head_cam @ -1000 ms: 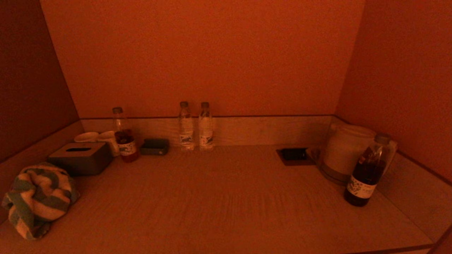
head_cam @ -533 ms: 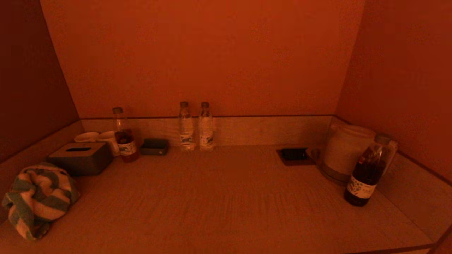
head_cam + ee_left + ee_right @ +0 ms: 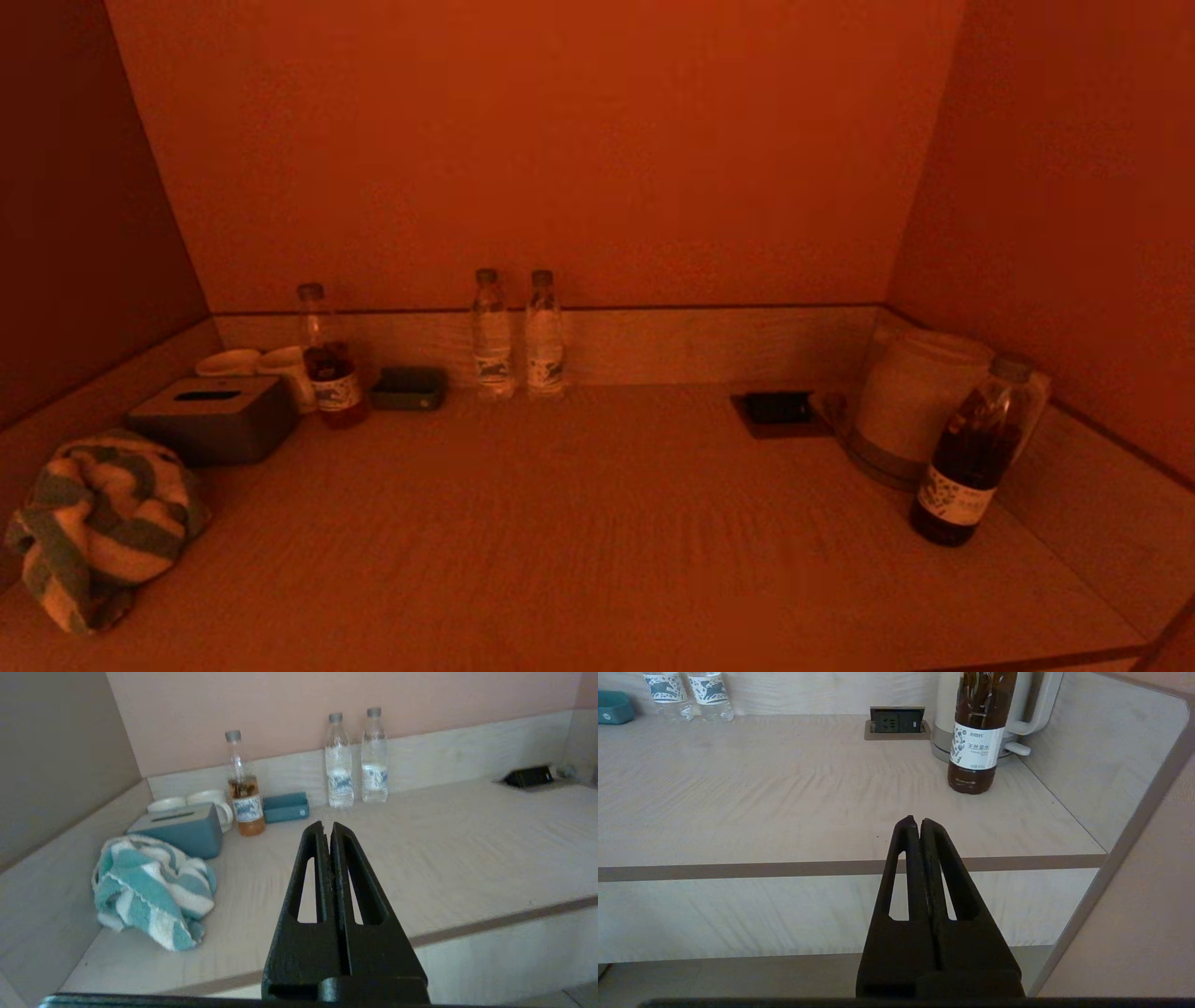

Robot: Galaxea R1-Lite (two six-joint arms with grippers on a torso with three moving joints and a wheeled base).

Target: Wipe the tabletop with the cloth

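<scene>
A crumpled teal-and-white striped cloth point(image 3: 98, 523) lies at the front left of the pale wooden tabletop point(image 3: 597, 532), against the left side wall. It also shows in the left wrist view point(image 3: 152, 889). My left gripper point(image 3: 327, 826) is shut and empty, held in front of the table's front edge, to the right of the cloth. My right gripper point(image 3: 915, 821) is shut and empty, held in front of the table's front edge on the right side. Neither gripper shows in the head view.
Behind the cloth stands a grey tissue box point(image 3: 213, 418), with white cups point(image 3: 257, 366), a tea bottle point(image 3: 329, 359) and a small dark box point(image 3: 409, 387). Two water bottles point(image 3: 516, 333) stand at the back wall. A socket point(image 3: 777, 409), a kettle point(image 3: 910, 401) and a dark bottle point(image 3: 971, 453) stand at right.
</scene>
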